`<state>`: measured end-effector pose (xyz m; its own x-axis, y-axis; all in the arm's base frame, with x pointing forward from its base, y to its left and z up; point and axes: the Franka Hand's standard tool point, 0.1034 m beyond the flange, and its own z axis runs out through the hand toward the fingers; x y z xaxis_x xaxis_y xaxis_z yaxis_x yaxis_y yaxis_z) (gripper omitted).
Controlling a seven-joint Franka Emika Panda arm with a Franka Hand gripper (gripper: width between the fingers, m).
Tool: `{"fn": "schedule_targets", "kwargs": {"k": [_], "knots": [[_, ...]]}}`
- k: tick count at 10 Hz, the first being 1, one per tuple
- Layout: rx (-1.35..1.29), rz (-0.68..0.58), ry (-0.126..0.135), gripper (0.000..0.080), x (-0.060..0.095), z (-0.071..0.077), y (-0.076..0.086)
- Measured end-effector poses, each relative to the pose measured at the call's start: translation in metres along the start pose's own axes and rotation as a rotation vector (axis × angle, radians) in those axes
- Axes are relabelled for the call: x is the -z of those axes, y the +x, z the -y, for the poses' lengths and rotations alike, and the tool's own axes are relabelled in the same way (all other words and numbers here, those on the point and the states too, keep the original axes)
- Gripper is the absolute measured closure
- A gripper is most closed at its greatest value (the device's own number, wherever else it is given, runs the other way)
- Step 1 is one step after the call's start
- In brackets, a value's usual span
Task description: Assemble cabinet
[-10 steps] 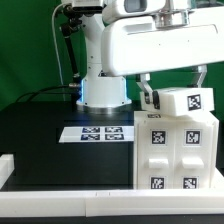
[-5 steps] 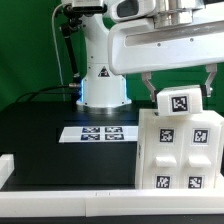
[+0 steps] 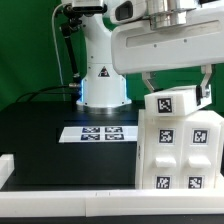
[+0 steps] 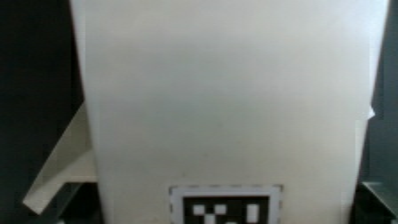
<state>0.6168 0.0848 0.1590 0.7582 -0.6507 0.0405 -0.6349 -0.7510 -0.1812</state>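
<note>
Arm: reaching down over the cabinet (image 3: 182, 150), wrist facing its top.
Fingers (image 3: 176, 88): straddling and gripping the small top block (image 3: 178, 103).
Cabinet: standing on the black bench (image 3: 50, 140), just beside the marker board (image 3: 98, 132).
Cabinet in wrist view (image 4: 222, 110): mostly hidden by the block.

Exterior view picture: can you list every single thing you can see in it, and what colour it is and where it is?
cabinet body: one, white with square black-and-white tags on its front, standing on the table at the exterior view's right.
small cabinet block: one, white with one tag, on top of the cabinet body, between the gripper's fingers.
marker board: one, flat, white with black tags, lying on the table in front of the robot's base.
table: one, black top.
white rail: one, along the table's near edge.
green backdrop: one, behind everything.
robot arm: one, white, rising behind the marker board.
gripper: one, over the small cabinet block, gripping it.
</note>
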Motion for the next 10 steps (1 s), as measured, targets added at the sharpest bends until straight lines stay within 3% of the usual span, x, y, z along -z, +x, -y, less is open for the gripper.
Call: {"fn": "schedule_targets", "kwargs": {"k": [10], "knots": [[-0.983,0.039,0.013,0.0239,-0.0024,-0.0062,0.0003]]}}
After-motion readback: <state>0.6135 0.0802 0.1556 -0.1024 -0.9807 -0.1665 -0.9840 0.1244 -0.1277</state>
